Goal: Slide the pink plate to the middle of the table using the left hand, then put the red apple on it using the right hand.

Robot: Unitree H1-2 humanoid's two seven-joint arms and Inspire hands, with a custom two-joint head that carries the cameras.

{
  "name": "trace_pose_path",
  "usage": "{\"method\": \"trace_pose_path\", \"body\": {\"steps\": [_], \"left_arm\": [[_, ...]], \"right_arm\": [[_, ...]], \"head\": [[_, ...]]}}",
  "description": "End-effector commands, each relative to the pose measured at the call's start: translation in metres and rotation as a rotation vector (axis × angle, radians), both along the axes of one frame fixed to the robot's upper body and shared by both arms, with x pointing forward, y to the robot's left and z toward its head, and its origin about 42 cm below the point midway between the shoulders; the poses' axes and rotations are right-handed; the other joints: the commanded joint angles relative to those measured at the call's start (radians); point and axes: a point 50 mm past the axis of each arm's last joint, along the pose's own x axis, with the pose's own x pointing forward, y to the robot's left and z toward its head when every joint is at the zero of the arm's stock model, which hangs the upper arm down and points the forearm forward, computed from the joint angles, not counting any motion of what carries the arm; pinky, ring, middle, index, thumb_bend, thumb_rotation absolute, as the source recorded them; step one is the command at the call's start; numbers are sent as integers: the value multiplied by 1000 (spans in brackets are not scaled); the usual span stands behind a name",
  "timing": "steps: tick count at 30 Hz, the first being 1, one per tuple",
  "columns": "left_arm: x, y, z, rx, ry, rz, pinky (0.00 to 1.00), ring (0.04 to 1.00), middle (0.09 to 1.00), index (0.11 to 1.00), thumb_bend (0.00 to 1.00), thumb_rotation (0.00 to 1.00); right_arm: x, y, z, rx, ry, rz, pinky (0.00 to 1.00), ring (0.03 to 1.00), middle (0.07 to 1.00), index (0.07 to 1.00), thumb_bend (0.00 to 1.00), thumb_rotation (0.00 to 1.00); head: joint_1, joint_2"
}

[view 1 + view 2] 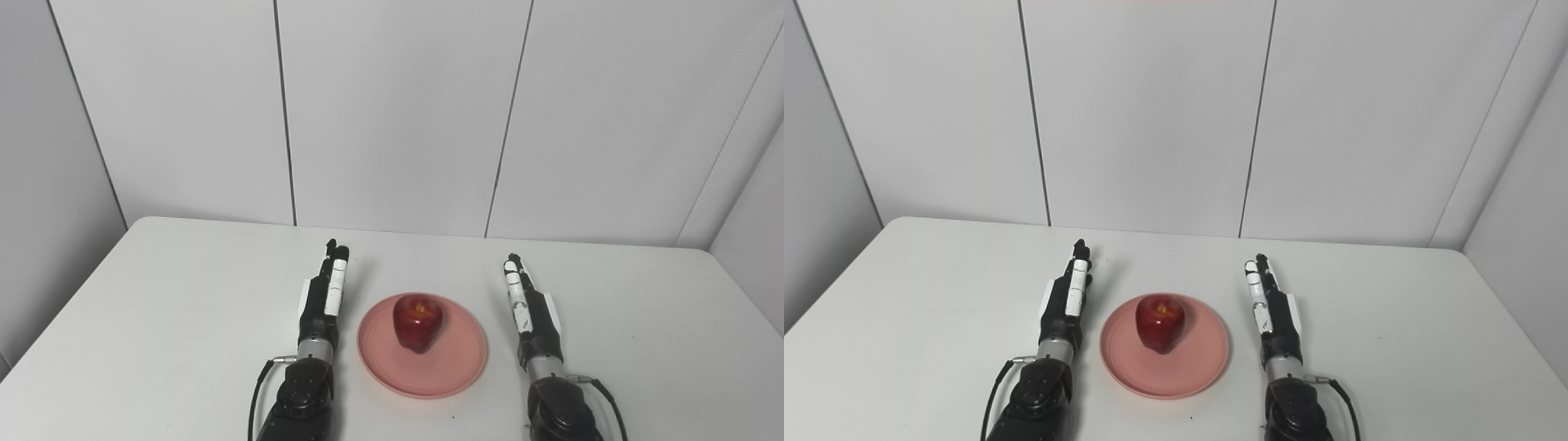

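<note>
This place looks like a robot test booth or a small lab, not a home or a kitchen. The plain white surface [184, 318] with rounded corners is closed in at the back and on both sides by bare pale wall panels [398, 110], which are divided only by thin dark vertical seams. The two black robot arms with exposed cables, the left robot hand [324, 294] and the right robot hand [530, 306], together with a single pink plate [450, 373] carrying a red apple [417, 321], give it the look of a prepared test setup.
</note>
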Motion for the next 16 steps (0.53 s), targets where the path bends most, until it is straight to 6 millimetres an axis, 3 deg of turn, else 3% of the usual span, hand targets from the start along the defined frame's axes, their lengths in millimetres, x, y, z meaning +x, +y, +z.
{"method": "trace_pose_path", "body": {"steps": [1, 16], "left_arm": [[-5, 3, -13, 12, 69, 19, 1000, 1000, 1000, 1000, 770, 989], [-6, 5, -14, 17, 77, 19, 1000, 1000, 1000, 1000, 743, 979]], "right_arm": [[6, 2, 11, 17, -61, 7, 1000, 1000, 1000, 999, 790, 1000], [8, 2, 3, 88, -39, 0, 1000, 1000, 1000, 1000, 811, 1000]], "head": [[1, 1], [-2, 2]]}}
